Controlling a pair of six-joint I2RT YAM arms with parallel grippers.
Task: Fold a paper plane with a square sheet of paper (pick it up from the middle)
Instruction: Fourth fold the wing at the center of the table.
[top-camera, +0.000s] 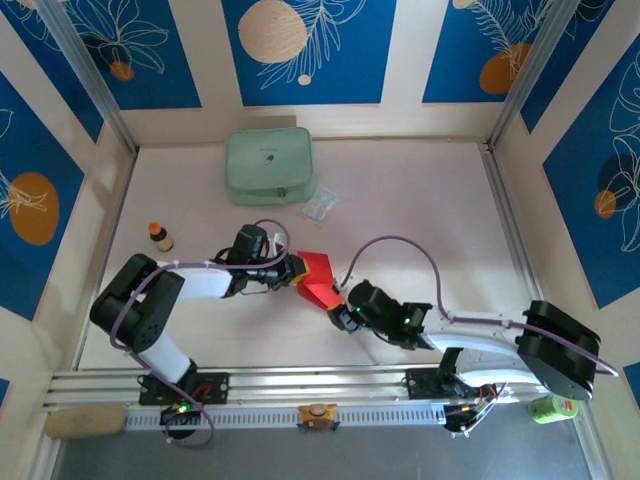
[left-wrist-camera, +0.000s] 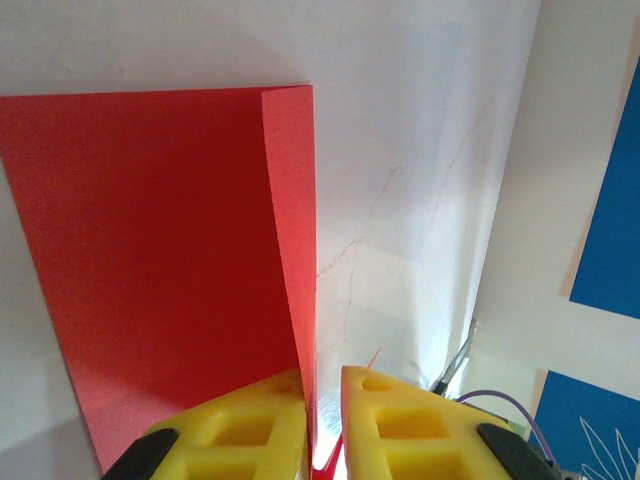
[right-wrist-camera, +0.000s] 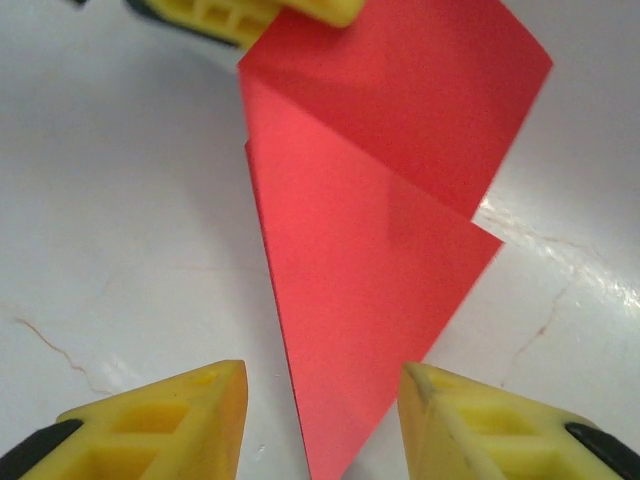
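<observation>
I see the white table (top-camera: 420, 200) under both arms. The pale green pouch (top-camera: 268, 165) lies well beyond the left claw (top-camera: 297, 270), toward the back wall.

The folded red sheet of paper (top-camera: 318, 272) sits between the two claws, just ahead of each. In the left wrist view one creased flap of it runs down into the narrow gap between that claw's yellow fingers (left-wrist-camera: 255, 430), which are nearly together but not yet closed on its edge.

The right claw (right-wrist-camera: 320, 372) stands with its jaws apart and grips nothing. The sheet's pointed end is off the table between its fingertips, and I cannot tell whether the paper's edge brushes one finger.

A small clear plastic packet (top-camera: 320, 205) rests beyond the left claw, between it and the pouch. A small bottle with an orange cap (top-camera: 160, 236) stands well off to the left claw's outer side.
</observation>
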